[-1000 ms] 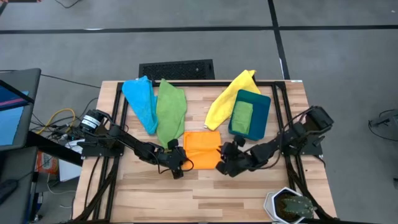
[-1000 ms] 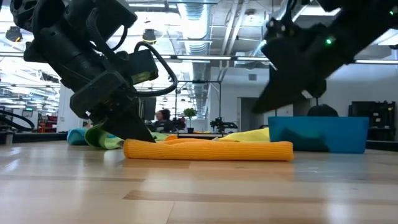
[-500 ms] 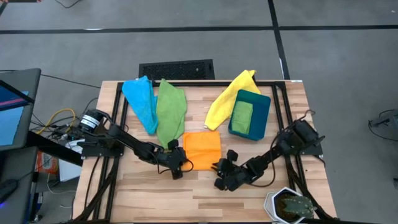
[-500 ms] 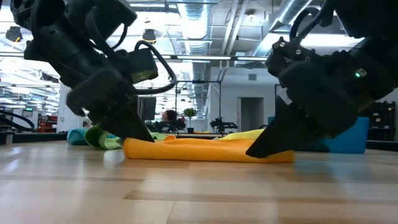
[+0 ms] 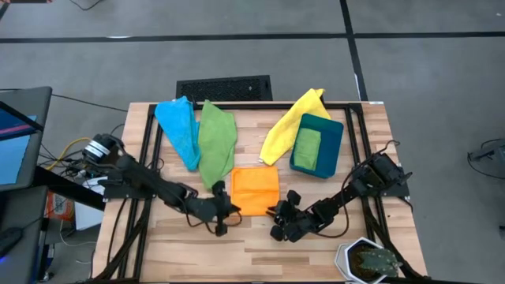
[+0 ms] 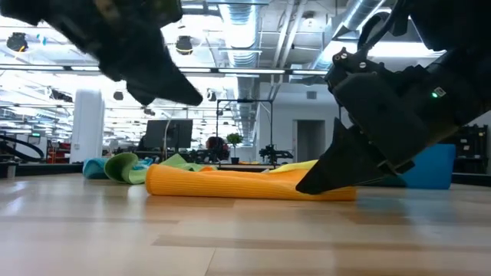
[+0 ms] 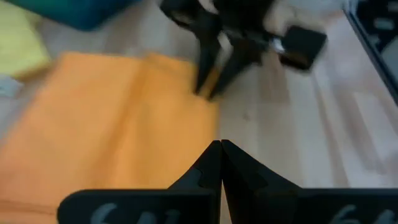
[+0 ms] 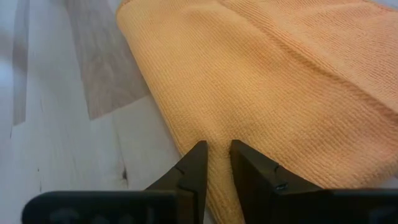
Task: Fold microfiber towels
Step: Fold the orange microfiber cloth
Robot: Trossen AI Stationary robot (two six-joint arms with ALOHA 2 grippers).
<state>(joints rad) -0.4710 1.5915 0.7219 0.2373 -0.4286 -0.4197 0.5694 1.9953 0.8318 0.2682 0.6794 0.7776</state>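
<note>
— While the wooden bench [image 5: 197, 241] is filling most of the overhead view, what is lying on it?

— Four loose towels and a bin. The green towel [image 5: 215, 142] is stretching from the far edge toward the middle, with the light blue towel [image 5: 180, 128] lying just to its left and touching it. The yellow towel [image 5: 286, 126] is running diagonally at far right of centre, its far end beside the dark teal bin [image 5: 331, 150]. A folded green cloth [image 5: 307, 147] is sitting inside that bin.

— And the orange one?

— The orange towel [image 5: 255, 189] is lying flat and folded near the middle of the bench, just nearer than the green towel's tip. From the low view it is showing as a long, thick roll-like edge [image 6: 245, 184].

— What are the arms doing?

— The right end effector [image 5: 278, 211] is sitting at the towel's near right corner, and its fingers are parted over the orange fabric, with a narrow gap between them in its wrist view [image 8: 214, 163]. The left end effector [image 5: 231, 211] is hovering at the towel's near left corner, lifted off the bench in the low view, and its fingers [image 7: 211, 168] are pressed together with nothing between them.

— Anything smaller?

— A potted plant [image 5: 371, 260] is standing at the near right corner of the bench.
</note>
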